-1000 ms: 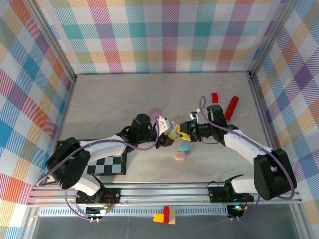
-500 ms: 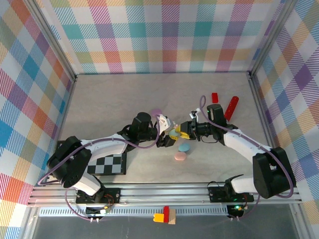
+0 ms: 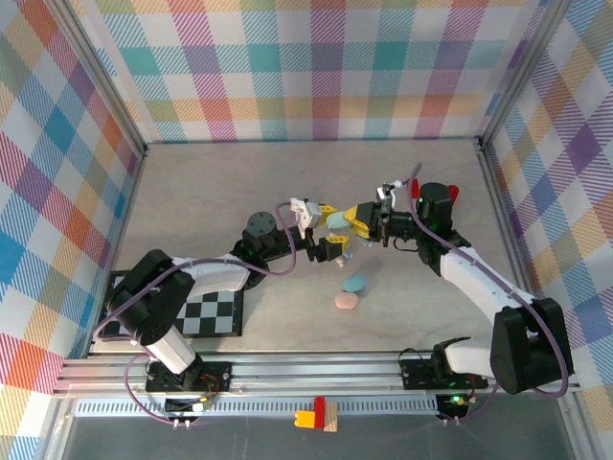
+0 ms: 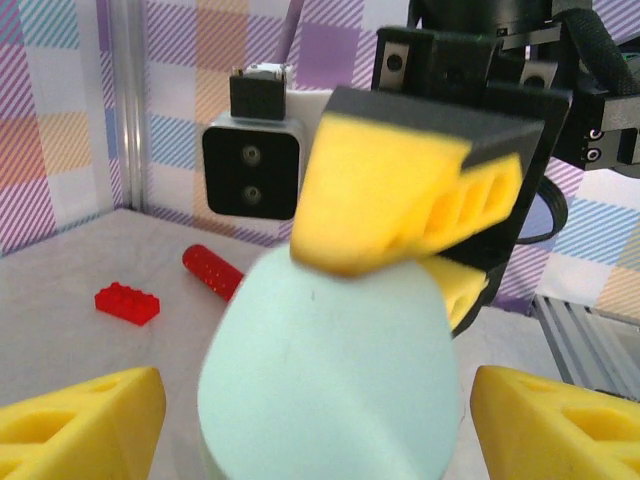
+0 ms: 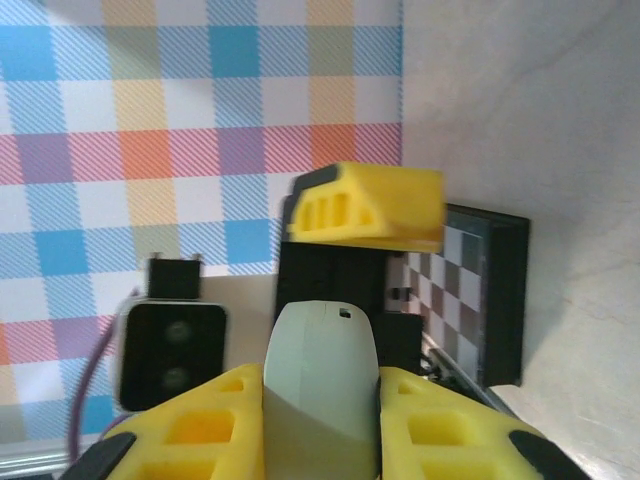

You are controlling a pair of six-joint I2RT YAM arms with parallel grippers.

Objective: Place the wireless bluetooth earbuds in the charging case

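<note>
1. Risked a drop of the mint case (image 4: 330,380), pinched in mid-air by the right claw (image 5: 320,400) alone, high above the table (image 3: 220,192), beyond and to the right of the checkerboard mat (image 3: 206,321).
2. Showed the right claw narrowed onto the case, one yellow finger pressed on each side of it, with little flat surface under either finger.
3. Showed the left claw (image 4: 325,420) spread wide, one yellow finger on each side of the case and apart from it, facing the right claw head-on.
4. Risked a clash of fingers, or the case twisted out of its grip, had the left claw closed off-centre or pushed in further.
5. Risked a fall towards the blue oval (image 3: 355,284) and pink oval (image 3: 346,301), both lying flat on the table to the right of the mat.
6. Looked like a smooth, matte, pale mint shell, rounded like an egg, with one tiny dark mark near its upper end.
7. Judged slippery: hard plastic, curved everywhere, likely to squirt sideways under an uneven squeeze.
8. Could not tell whether the lid stood open or shut, nor whether any earbud sat inside.
</note>
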